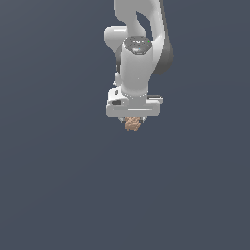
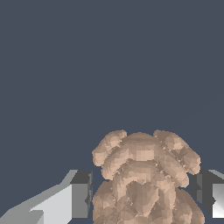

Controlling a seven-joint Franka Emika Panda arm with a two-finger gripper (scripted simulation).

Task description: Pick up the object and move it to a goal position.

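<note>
Although only a little of it shows in the exterior view, the small tan-orange, lumpy, bumpy-ridged clump (image 1: 132,124) is seen directly beneath the white robot arm's gripper (image 1: 133,120), between the jaws. In the wrist view the clump (image 2: 146,179) fills the gap between the two dark grey finger pads (image 2: 82,192), a sliver of background being visible on each side, so firm contact cannot be confirmed. The jaws are judged to be partly closed around the clump, with a width only slightly greater than the clump itself; whether it is truly gripped cannot be told. No clear long axis is shown, as the lump appears roughly rounded. Whether the clump rests on the plain dark grey surface (image 1: 58,195) or is lifted clear of it cannot be made out, since no shadow or edge is rendered. No goal marker is visible in either view, and the clump's lower part is cut off in the wrist view.
</note>
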